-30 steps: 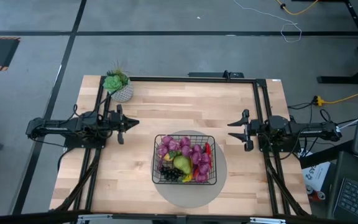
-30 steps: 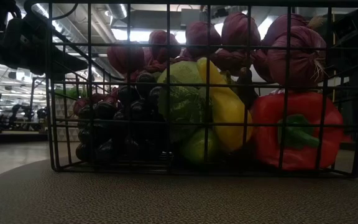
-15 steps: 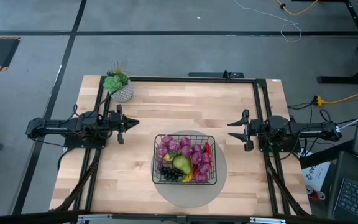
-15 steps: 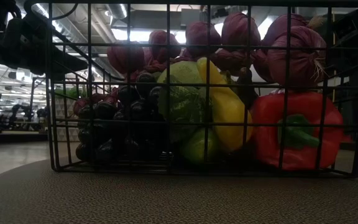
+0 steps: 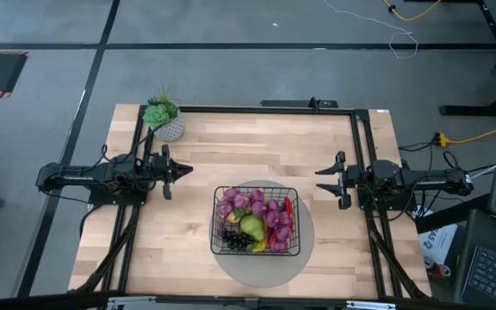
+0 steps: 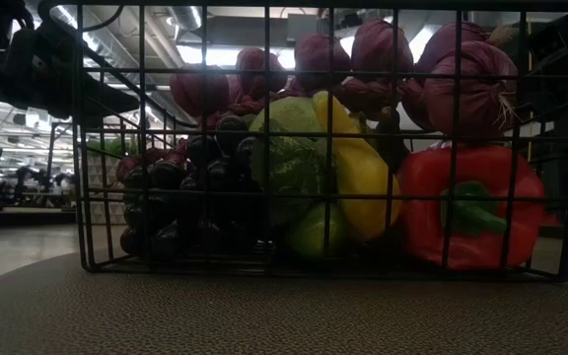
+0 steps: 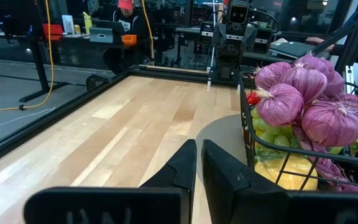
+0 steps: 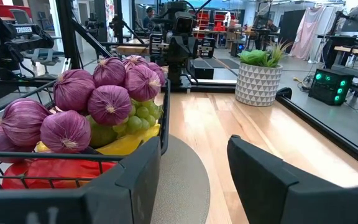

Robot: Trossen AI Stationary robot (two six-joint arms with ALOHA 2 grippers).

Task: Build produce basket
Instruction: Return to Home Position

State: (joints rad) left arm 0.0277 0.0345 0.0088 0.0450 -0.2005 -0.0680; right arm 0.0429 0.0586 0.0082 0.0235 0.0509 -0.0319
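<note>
The black wire basket (image 5: 257,220) stands on a round grey mat (image 5: 304,250) near the table's front middle. The produce fills it: purple bulbs (image 7: 303,106), a green pear (image 5: 251,227), a yellow piece (image 6: 358,173), a red pepper (image 6: 471,207), dark grapes (image 6: 180,187) and green grapes (image 8: 143,114). My left gripper (image 5: 186,170) hovers level to the left of the basket and a little farther back, shut and empty; its fingers (image 7: 197,163) nearly meet. My right gripper (image 5: 319,179) hovers level to the basket's right, open (image 8: 194,171) and empty.
A white pot with a green succulent (image 5: 164,119) stands at the table's far left corner. Black rails (image 5: 265,109) frame the wooden table top. Bare wood lies between each gripper and the basket and across the far half of the table.
</note>
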